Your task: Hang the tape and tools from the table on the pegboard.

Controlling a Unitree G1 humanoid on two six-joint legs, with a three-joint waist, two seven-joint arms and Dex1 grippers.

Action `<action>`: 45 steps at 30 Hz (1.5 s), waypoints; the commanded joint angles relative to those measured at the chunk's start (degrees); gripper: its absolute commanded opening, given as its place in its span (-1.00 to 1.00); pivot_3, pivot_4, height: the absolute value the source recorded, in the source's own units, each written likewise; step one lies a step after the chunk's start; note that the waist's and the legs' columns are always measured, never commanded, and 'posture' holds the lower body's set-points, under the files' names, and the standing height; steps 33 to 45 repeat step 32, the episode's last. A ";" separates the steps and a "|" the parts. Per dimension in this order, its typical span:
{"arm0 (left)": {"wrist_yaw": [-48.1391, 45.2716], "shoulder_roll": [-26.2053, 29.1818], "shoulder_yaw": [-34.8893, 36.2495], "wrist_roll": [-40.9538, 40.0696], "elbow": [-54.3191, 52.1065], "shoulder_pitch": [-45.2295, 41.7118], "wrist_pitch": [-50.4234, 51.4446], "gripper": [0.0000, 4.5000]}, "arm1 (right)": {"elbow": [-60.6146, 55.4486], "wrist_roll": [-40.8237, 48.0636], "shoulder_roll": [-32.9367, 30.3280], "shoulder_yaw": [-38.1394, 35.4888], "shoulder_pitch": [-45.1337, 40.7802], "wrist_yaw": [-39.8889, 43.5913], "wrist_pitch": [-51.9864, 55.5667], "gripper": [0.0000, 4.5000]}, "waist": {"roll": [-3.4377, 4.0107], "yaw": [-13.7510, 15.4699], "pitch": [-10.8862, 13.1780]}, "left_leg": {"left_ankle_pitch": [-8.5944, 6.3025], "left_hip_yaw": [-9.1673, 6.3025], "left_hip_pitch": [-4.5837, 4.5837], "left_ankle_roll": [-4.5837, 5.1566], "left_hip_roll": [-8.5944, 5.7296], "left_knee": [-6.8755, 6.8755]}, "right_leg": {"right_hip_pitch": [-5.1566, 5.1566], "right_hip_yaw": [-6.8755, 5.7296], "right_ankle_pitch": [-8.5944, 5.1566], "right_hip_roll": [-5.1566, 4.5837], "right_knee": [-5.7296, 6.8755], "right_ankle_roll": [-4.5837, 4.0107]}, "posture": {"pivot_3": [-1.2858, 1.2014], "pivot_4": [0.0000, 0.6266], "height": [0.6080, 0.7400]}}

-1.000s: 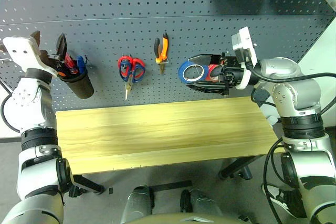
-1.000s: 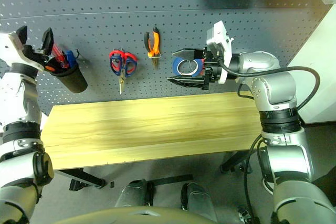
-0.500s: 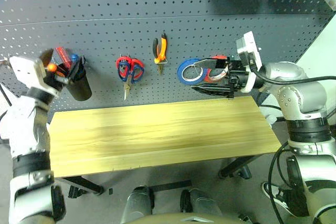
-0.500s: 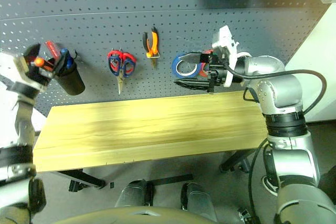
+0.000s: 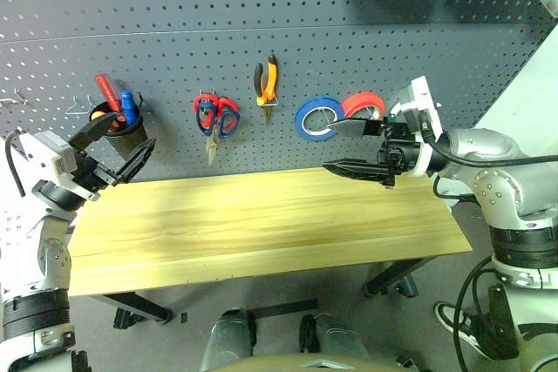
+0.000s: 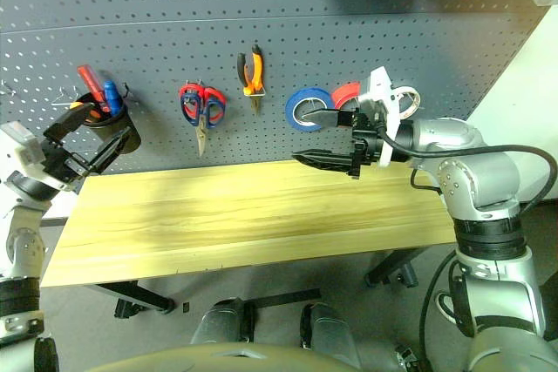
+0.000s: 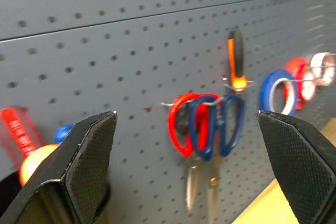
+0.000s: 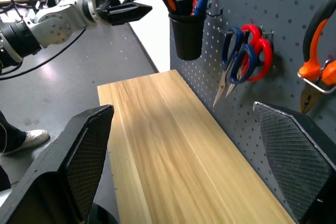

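Four task things are hanging on the pegboard (image 5: pixel 261 23) above the bare counter (image 5: pixel 261 224), namely the tape (image 5: pixel 316 119), pliers (image 5: pixel 267 82), scissors (image 5: pixel 207 121) and cupped screwdriver (image 5: pixel 127 109), while left gripper (image 5: pixel 112 154) and right gripper (image 5: pixel 349 147) are hovering nearby with jaws released.

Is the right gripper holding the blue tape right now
No, the right gripper is open and empty, and the blue tape hangs on the pegboard.

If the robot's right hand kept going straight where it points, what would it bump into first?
Probably nothing nearby: the open right hand points along above the table, toward the left hand at the far end. Depth is uncertain.
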 commanded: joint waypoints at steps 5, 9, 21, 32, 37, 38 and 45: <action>-9.78 0.96 0.46 -0.42 3.91 3.38 -3.40 0.99 | -0.53 0.14 -1.49 -1.63 2.66 1.49 -3.46 1.00 | 0.02 -0.27 0.02 | -0.01 -0.02 0.00 0.00 0.02 -0.03 | -0.02 0.00 -0.01 -0.02 -0.06 -0.01 | 0.10 -0.73 1.00; -14.37 -0.98 0.64 -0.44 7.61 5.10 -8.60 0.99 | 2.13 -0.95 -1.38 -1.41 4.35 3.10 -6.52 1.00 | 0.03 -0.53 0.03 | -0.01 -0.10 0.00 0.00 0.03 -0.03 | 0.01 -0.02 -0.01 -0.06 -0.13 -0.01 | 0.09 -0.72 1.00; -28.51 0.06 -2.76 -1.46 14.60 2.90 -7.68 0.99 | 7.57 -6.46 -2.91 1.90 8.25 9.80 -15.45 1.00 | 0.11 -1.70 0.12 | -0.08 -0.17 -0.01 0.10 0.03 -0.04 | 0.03 -0.05 -0.04 -0.04 -0.25 0.03 | 0.11 -0.71 1.00; -30.64 -0.39 -3.92 -0.50 14.48 5.03 -8.57 0.99 | 11.61 -11.12 -1.59 5.13 9.46 10.58 -21.14 1.00 | 0.32 -1.51 0.86 | -0.12 -0.18 0.00 0.17 0.03 -0.07 | -0.11 0.01 -0.08 -0.13 -0.26 0.07 | 0.12 -0.54 1.00; -30.64 -0.39 -3.92 -0.50 14.48 5.03 -8.57 0.99 | 11.61 -11.12 -1.59 5.13 9.46 10.58 -21.14 1.00 | 0.32 -1.51 0.86 | -0.12 -0.18 0.00 0.17 0.03 -0.07 | -0.11 0.01 -0.08 -0.13 -0.26 0.07 | 0.12 -0.54 1.00; -30.64 -0.39 -3.92 -0.50 14.48 5.03 -8.57 0.99 | 11.61 -11.12 -1.59 5.13 9.46 10.58 -21.14 1.00 | 0.32 -1.51 0.86 | -0.12 -0.18 0.00 0.17 0.03 -0.07 | -0.11 0.01 -0.08 -0.13 -0.26 0.07 | 0.12 -0.54 1.00; -30.64 -0.39 -3.92 -0.50 14.48 5.03 -8.57 0.99 | 11.61 -11.12 -1.59 5.13 9.46 10.58 -21.14 1.00 | 0.32 -1.51 0.86 | -0.12 -0.18 0.00 0.17 0.03 -0.07 | -0.11 0.01 -0.08 -0.13 -0.26 0.07 | 0.12 -0.54 1.00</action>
